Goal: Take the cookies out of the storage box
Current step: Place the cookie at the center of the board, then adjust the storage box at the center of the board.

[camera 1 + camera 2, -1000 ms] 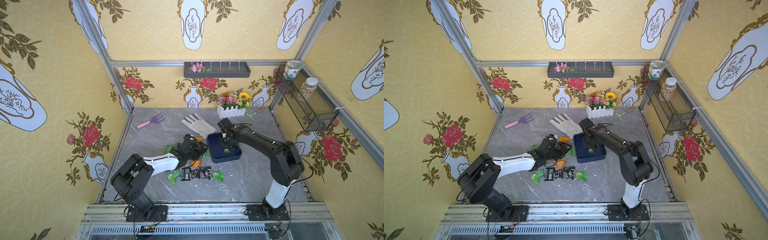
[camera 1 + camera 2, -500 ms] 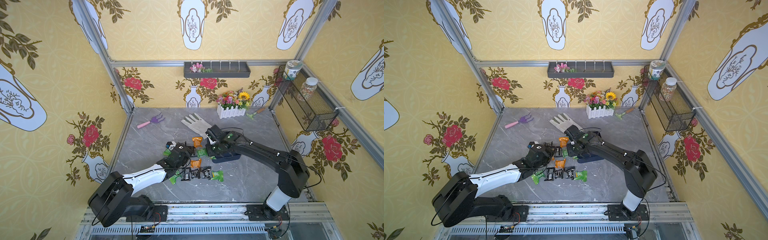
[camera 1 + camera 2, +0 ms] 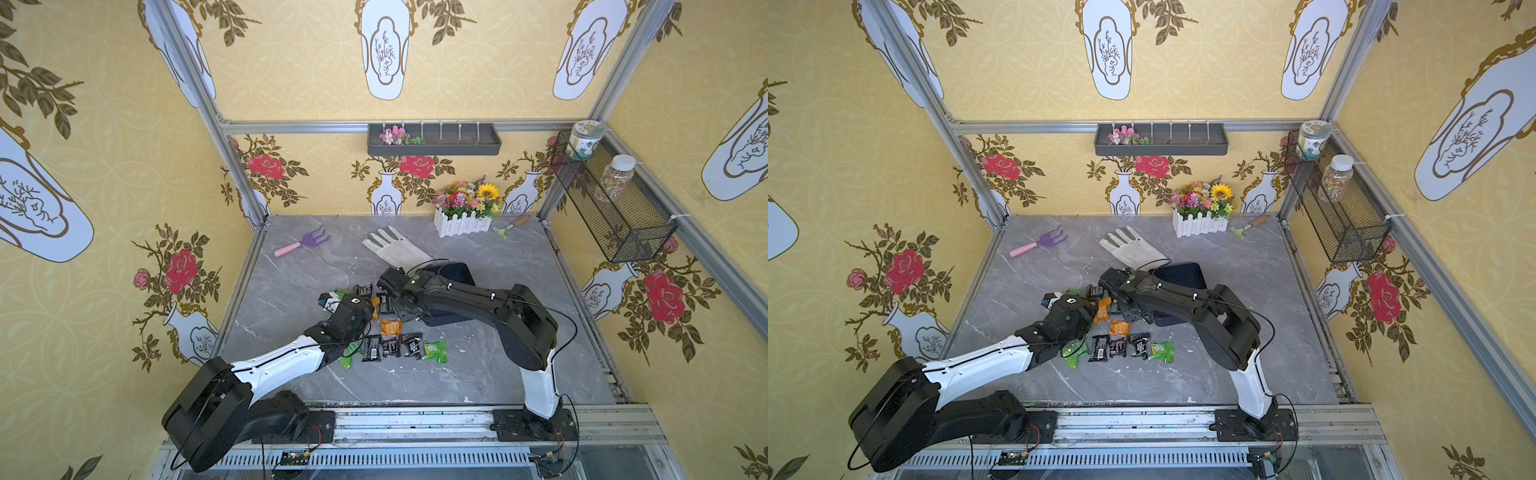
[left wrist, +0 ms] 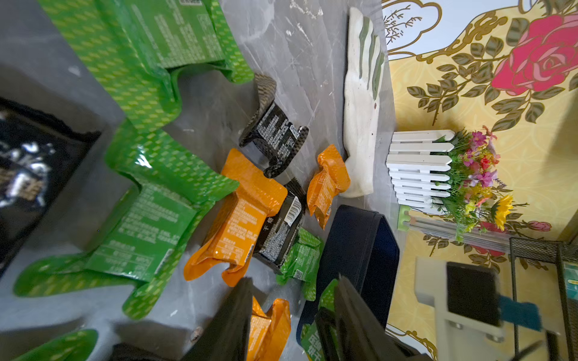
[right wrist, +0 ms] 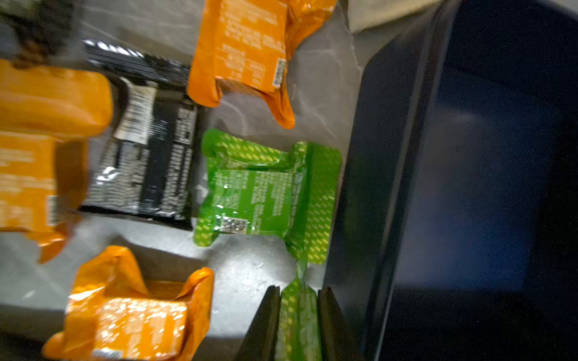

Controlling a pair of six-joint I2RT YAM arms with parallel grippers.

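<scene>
In both top views, cookies (image 3: 371,348) (image 3: 1100,348) lie strewn on the worktop (image 3: 478,374) beside the box (image 3: 457,274). Left wrist: the left claw (image 4: 294,279) stands half apart, an orange packet (image 4: 269,325) showing between its jaws; whether it grips cannot be told. Right wrist: the right claw (image 5: 300,289) pinches a green packet (image 5: 298,315) just beside the box wall

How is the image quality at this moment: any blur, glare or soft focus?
Right wrist view: motion-smeared, worst on the orange packets; the right hand and its pinched green wrapper blur too; dull sheen on the storage box. Left wrist view: centre crisp, nearest black packet out of focus, glare on a green packet. In both top views: sharp, evenly lit.
</scene>
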